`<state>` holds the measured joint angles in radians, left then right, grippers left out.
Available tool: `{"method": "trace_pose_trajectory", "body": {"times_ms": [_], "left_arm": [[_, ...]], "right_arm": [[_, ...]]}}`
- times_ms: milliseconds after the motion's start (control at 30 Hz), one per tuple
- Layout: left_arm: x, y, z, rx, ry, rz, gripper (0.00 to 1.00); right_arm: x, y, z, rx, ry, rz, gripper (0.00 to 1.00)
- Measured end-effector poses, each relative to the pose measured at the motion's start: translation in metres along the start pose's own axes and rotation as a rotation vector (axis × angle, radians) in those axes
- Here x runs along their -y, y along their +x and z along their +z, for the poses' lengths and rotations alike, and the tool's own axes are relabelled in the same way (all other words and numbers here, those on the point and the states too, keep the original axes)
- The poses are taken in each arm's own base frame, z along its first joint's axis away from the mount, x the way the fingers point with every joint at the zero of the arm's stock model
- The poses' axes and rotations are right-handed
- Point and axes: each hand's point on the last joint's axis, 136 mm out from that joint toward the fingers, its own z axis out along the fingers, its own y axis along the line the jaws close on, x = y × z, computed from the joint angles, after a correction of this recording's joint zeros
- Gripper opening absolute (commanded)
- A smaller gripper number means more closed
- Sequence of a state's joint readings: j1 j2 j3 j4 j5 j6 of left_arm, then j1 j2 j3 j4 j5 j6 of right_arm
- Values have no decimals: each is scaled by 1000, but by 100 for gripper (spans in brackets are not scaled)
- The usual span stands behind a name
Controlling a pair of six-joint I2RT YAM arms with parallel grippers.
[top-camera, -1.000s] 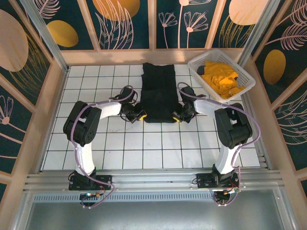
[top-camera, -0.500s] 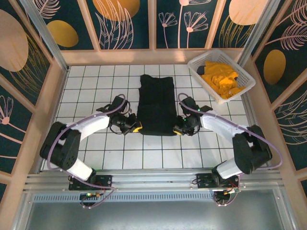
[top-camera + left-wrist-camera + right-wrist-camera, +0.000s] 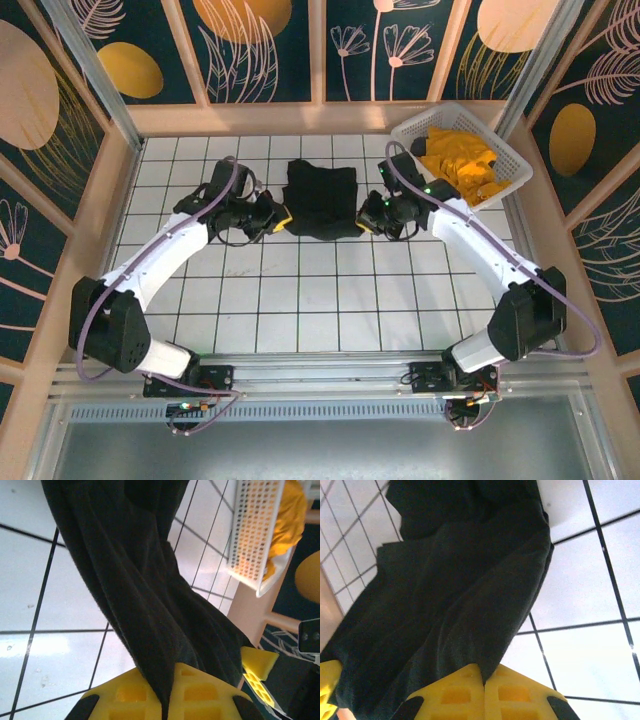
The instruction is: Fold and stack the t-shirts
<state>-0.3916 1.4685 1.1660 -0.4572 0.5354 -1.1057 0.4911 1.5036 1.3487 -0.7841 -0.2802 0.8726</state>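
No writing, label, brand or number can be read on the black t-shirt [image 3: 321,198], the orange-yellow t-shirts [image 3: 458,160], the white basket [image 3: 500,145], the tiled counter [image 3: 300,300] or the patterned wall panels [image 3: 260,50].

Left arm [image 3: 165,255] and right arm [image 3: 472,245] — white shells, black joints, lilac cables looped alongside; yellow square-pocketed fingers [image 3: 200,692]; black bases bolted on the aluminium rail [image 3: 320,375].
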Motion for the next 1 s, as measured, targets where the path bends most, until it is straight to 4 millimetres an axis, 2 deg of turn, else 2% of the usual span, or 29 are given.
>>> {"method": "trace_pose_trajectory", "body": {"times_ms": [100, 267, 300, 333, 367, 433, 467, 533, 567, 600, 633, 700, 800, 867, 900, 933, 1000], "left_arm": [[11, -24, 7, 20, 14, -42, 0], [32, -110, 42, 96, 38, -98, 3], [28, -125, 52, 104, 31, -113, 10], [27, -145, 62, 121, 33, -121, 28], [24, -159, 70, 130, 34, -131, 44], [15, -183, 88, 128, 16, -160, 56], [16, -197, 96, 135, 15, -157, 60], [17, -228, 111, 167, 3, -140, 65], [14, -237, 115, 183, -11, -136, 67], [10, -240, 115, 194, -27, -134, 71], [4, -238, 113, 195, -46, -139, 79], [-4, -227, 102, 211, -64, -134, 80], [-18, -191, 74, 206, -94, -150, 76], [-9, -173, 55, 227, -48, -126, 74], [-9, -161, 48, 230, -30, -128, 72], [-14, -140, 41, 219, -25, -143, 71], [-17, -108, 38, 183, -20, -151, 70]], "right_arm": [[-19, -32, 6, 25, -28, 29, 0], [-49, -127, 50, 94, -66, 77, 0], [-54, -147, 60, 107, -74, 82, 9], [-56, -164, 73, 117, -81, 87, 29], [-57, -181, 85, 124, -84, 94, 44], [-55, -208, 107, 136, -83, 96, 63], [-54, -221, 117, 146, -88, 95, 72], [-48, -239, 131, 156, -96, 80, 75], [-42, -243, 135, 157, -89, 72, 76], [-38, -245, 135, 158, -82, 66, 74], [-34, -246, 134, 158, -74, 59, 71], [-32, -245, 123, 175, -74, 37, 67], [-22, -224, 100, 173, -50, 24, 65], [-25, -212, 79, 195, -67, 2, 64], [-20, -197, 70, 217, -88, -14, 64], [-12, -176, 61, 206, -79, -11, 64], [-1, -136, 44, 173, -65, -12, 64]]}}
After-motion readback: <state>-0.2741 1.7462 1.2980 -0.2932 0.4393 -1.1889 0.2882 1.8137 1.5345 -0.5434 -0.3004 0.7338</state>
